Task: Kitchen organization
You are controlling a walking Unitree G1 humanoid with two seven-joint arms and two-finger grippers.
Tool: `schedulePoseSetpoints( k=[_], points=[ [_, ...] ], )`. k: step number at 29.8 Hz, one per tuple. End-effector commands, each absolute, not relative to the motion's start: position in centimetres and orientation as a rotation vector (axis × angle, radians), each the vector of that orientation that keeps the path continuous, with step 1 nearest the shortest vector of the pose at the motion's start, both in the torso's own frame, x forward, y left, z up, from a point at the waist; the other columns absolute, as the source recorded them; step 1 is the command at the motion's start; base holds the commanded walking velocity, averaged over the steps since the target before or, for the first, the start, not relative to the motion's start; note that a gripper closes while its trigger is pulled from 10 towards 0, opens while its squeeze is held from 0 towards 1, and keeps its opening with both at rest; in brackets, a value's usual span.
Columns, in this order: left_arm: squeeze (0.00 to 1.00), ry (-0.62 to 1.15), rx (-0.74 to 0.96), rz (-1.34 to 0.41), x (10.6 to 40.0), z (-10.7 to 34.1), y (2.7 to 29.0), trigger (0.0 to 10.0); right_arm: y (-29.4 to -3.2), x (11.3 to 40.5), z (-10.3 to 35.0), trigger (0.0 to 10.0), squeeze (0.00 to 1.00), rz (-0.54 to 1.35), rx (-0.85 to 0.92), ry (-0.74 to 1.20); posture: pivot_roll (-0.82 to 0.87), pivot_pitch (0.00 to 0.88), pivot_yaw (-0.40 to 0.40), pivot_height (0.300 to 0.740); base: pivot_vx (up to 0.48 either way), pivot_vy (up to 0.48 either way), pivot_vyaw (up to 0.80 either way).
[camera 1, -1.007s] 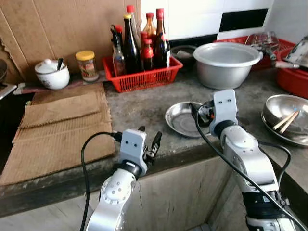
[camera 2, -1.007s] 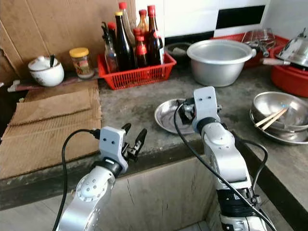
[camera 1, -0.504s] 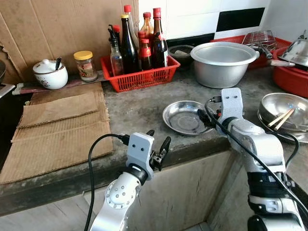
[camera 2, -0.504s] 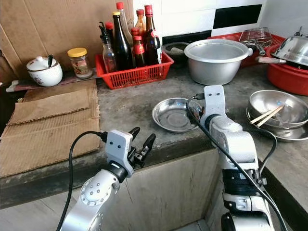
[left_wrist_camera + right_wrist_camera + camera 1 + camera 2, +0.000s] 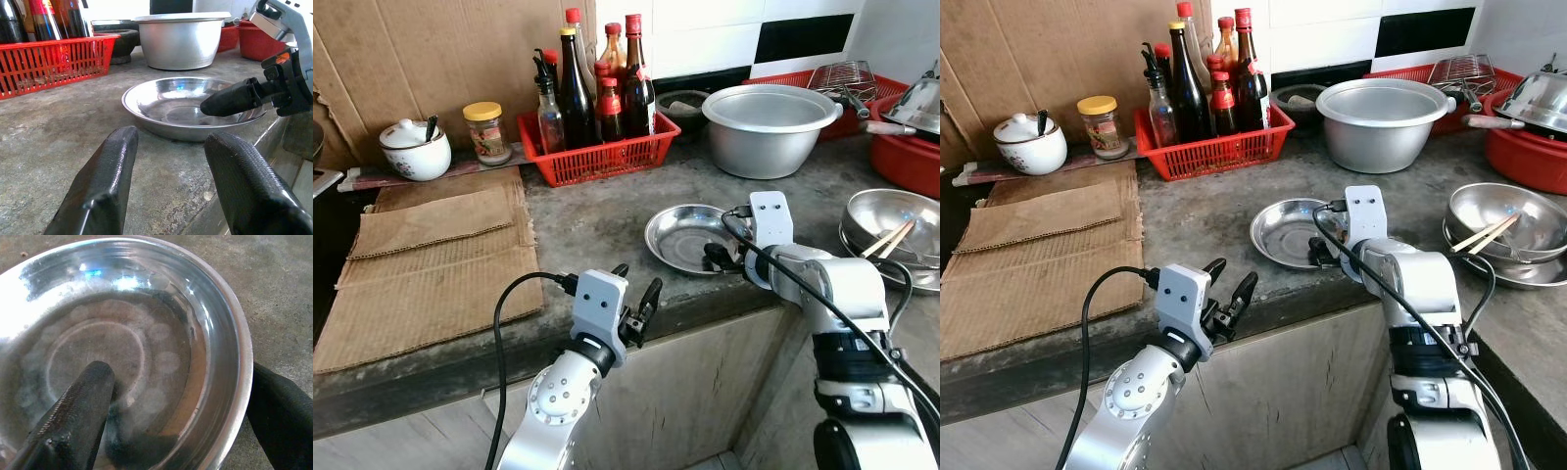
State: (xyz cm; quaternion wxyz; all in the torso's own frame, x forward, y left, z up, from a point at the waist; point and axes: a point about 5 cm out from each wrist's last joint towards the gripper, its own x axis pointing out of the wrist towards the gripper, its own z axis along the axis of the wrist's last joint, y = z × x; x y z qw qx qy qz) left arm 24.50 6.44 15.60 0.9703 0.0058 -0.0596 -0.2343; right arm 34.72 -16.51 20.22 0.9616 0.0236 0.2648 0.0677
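Head views: steel plate (image 5: 683, 238) sits near the counter edge (image 5: 705, 304), bare counter toward the red basket (image 5: 607, 157).
Left wrist: left gripper (image 5: 168, 181) open, short of the plate.
Right wrist: right gripper (image 5: 181, 426) open, fingers straddling the plate's rim.

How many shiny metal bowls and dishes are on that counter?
4, maybe more hidden: a shallow dish at the right hand, a big pot behind, a chopstick bowl stacked on another far right.

Silver arms, black cables, black-fingered right hand (image 5: 1324, 251)
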Motion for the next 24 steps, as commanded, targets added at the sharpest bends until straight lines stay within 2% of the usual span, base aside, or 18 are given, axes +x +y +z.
schedulePoseSetpoints(
  k=[1,3,18,24],
  points=[
    [0.00,-0.131,0.017,-0.465,24.4,15.8,6.5,10.0,-16.1,34.8,19.6,6.4,0.00,0.150,0.074,0.595,0.08,0.037,-0.004,0.740,0.000,0.000,0.00],
    [0.00,-0.133,0.017,-0.465,24.4,15.8,6.5,10.0,-16.1,34.9,19.3,0.0,0.00,0.140,0.072,0.622,0.08,0.037,-0.006,0.740,0.000,0.000,0.00],
    [0.00,-0.145,0.017,-0.456,24.6,15.9,6.5,10.0,-15.5,34.9,18.4,0.0,0.00,0.135,0.098,0.681,0.09,0.026,-0.015,0.740,0.000,0.000,0.00],
    [0.00,-0.148,0.021,-0.452,24.7,15.9,6.5,10.0,-15.2,34.7,17.7,0.0,0.00,0.120,0.216,0.702,0.09,0.016,-0.016,0.740,0.000,0.000,0.00]
  ],
)
